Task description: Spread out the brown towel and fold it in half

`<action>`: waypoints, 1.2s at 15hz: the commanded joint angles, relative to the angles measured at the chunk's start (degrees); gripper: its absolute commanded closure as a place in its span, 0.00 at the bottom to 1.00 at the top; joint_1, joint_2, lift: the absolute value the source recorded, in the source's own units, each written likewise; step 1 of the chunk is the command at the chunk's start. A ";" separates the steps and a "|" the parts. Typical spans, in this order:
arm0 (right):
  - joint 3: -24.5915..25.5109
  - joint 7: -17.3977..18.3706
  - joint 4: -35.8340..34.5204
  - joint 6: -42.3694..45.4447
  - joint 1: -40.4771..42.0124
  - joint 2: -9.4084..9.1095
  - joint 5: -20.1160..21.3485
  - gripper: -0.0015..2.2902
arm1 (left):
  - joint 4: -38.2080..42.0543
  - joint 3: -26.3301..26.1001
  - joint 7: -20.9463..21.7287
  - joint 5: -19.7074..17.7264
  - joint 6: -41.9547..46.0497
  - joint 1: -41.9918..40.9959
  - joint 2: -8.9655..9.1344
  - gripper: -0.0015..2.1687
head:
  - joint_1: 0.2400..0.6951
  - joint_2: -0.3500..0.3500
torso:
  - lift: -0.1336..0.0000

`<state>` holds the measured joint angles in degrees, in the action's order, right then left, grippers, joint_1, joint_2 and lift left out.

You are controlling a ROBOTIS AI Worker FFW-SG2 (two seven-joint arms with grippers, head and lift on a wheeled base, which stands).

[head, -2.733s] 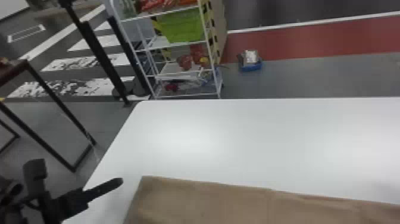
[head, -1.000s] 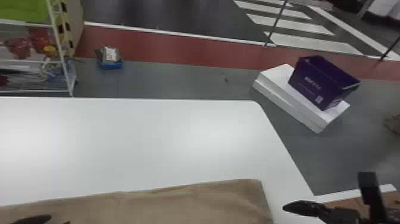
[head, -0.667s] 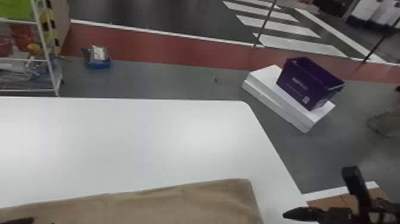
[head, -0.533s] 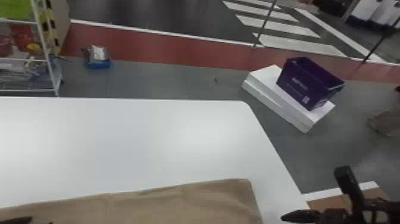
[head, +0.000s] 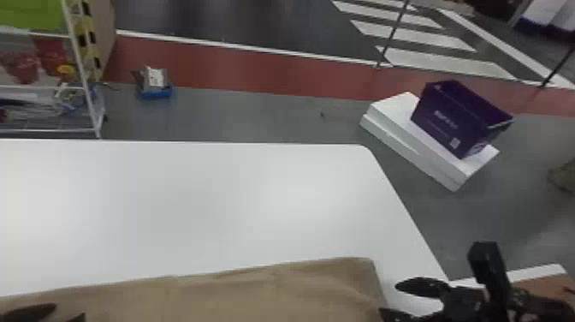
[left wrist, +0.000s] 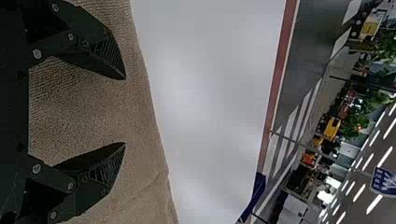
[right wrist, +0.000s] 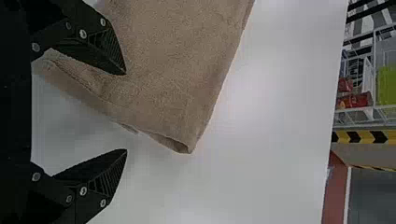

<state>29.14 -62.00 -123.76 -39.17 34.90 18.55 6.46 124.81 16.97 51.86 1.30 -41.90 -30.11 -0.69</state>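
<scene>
The brown towel (head: 222,295) lies flat on the white table (head: 205,205) along the head view's bottom edge. Over its left part is my left gripper (head: 64,314); my right gripper (head: 398,302) is beside its right edge. In the left wrist view the left gripper (left wrist: 125,111) is open above the towel (left wrist: 140,116), nothing between its fingers. In the right wrist view the right gripper (right wrist: 126,112) stands open near a towel corner (right wrist: 182,135), one finger over the cloth and the other over bare table. Layered edges show at that corner.
Beyond the table's right side, a purple crate (head: 457,115) rests on white boxes (head: 410,137) on the floor. A white shelf rack (head: 92,102) and a blue item (head: 155,87) stand past the far edge.
The head view has turned from the table's left side to its right side, bringing the purple crate and right gripper into sight. Over the last half second, little has moved.
</scene>
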 commanded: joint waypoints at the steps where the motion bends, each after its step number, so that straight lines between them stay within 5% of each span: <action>1: -0.75 1.71 2.21 5.99 0.43 -0.89 0.39 0.15 | -0.09 0.52 0.43 -0.25 0.10 -0.03 -0.02 0.21 | 1.00 0.09 | 0.07; 9: -5.06 4.52 8.63 15.13 -0.98 -0.98 0.21 0.15 | -0.44 0.96 0.87 -0.25 0.10 -0.03 -0.02 0.21 | 1.00 0.15 | 0.07; 12: -4.36 2.85 7.22 14.77 -0.63 -1.06 -1.28 0.43 | -0.53 1.23 0.96 -0.25 0.10 -0.03 -0.02 0.21 | 1.00 0.18 | 0.07; 15: -1.98 1.54 3.09 12.31 0.69 -1.33 -2.51 0.44 | -0.35 1.49 1.14 -0.25 0.10 -0.03 -0.02 0.21 | 1.00 0.20 | 0.07; 17: -0.49 1.27 1.51 11.08 1.31 -1.33 -2.60 0.34 | -0.35 1.75 1.22 -0.25 0.10 -0.03 -0.02 0.21 | 1.00 0.20 | 0.07; 18: 0.21 1.27 1.07 10.73 1.48 -1.33 -2.60 0.13 | -0.35 1.84 1.31 -0.25 0.10 -0.12 -0.02 0.21 | 1.00 0.19 | 0.07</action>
<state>28.25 -60.75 -121.80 -27.80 36.05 17.21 3.92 124.45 18.66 53.11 1.05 -41.80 -30.15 -0.70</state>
